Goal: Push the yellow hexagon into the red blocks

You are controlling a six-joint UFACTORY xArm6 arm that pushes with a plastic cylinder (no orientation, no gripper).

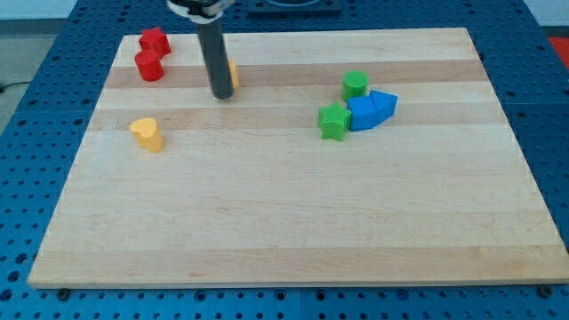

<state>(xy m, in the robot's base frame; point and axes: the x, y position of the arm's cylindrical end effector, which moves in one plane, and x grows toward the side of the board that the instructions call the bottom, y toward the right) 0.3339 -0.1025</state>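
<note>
My tip [222,94] rests on the wooden board [293,222] near the view's top left. The yellow hexagon [233,75] is mostly hidden behind the rod, only a sliver showing on its right side, touching or nearly touching it. Two red blocks sit to the left at the board's top left corner: a red star-like block [155,40] and a red cylinder [148,66] just below it. They lie about 70 pixels left of the rod.
A yellow heart-shaped block [148,134] lies below the red blocks. At the view's right are a green cylinder [356,84], a green star [334,122], a blue cube [362,114] and a blue triangular block [384,105], clustered together.
</note>
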